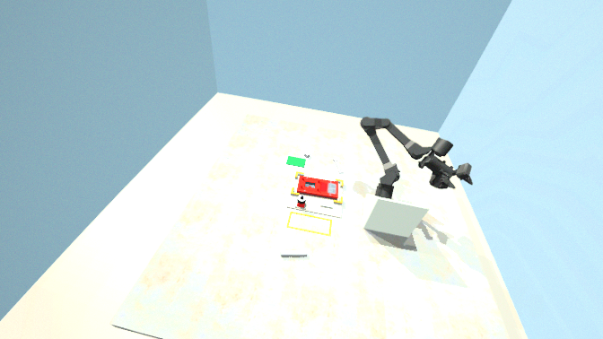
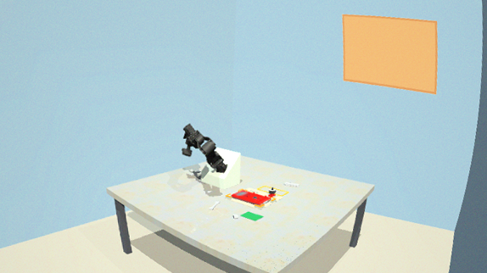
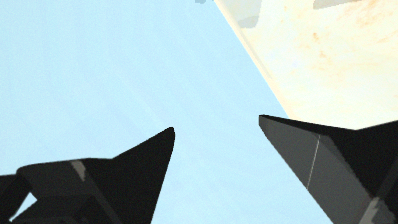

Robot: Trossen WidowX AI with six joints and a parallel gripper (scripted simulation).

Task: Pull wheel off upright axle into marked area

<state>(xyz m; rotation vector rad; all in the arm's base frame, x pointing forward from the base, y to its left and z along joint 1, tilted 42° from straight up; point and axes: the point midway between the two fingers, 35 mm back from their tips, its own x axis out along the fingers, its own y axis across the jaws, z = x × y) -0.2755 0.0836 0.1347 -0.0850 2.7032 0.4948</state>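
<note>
Dark tapered fingers fill the wrist view, spread wide with only blue wall between them. Small black wheel (image 1: 301, 200) sits on its red-based upright axle (image 1: 301, 205), just beside the yellow-outlined rectangular marked area (image 1: 310, 223). Well apart from that area, the black gripper (image 1: 464, 172) hangs released above the speckled cream table (image 2: 306, 221), arm folded high over its pale block base (image 1: 395, 221).

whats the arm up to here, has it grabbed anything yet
Not yet. The arm is turned away from the work area, and its gripper is open and empty, facing the wall and the table edge. The wheel sits on its upright axle beside the red board. The yellow-outlined marked area next to it holds nothing. So the task has not begun.
</note>
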